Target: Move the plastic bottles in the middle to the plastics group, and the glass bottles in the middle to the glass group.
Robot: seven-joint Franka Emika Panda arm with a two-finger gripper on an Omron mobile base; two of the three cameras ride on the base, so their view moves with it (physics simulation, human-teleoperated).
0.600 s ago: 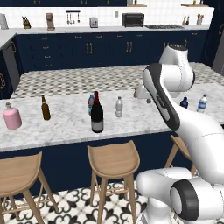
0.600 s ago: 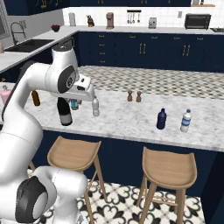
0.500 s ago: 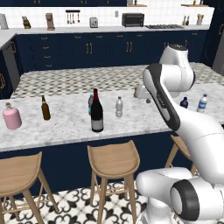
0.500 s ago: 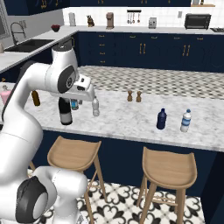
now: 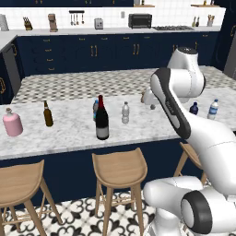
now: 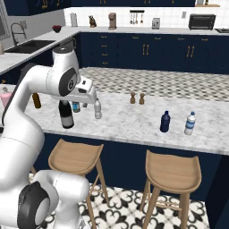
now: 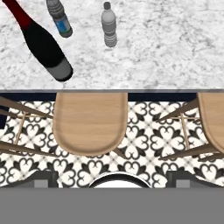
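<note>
base views flank (hand looks down)

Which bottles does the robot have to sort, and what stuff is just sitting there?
For the job:
- wine bottle
- clear bottle
- teal bottle
- pink bottle
- beer bottle
- navy bottle
- water bottle

Just there:
- stools
- salt and pepper shakers
- toaster oven

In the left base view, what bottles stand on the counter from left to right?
Pink bottle → brown beer bottle → teal bottle → wine bottle → clear bottle with a pale cap → navy bottle → clear blue-labelled bottle.
</note>
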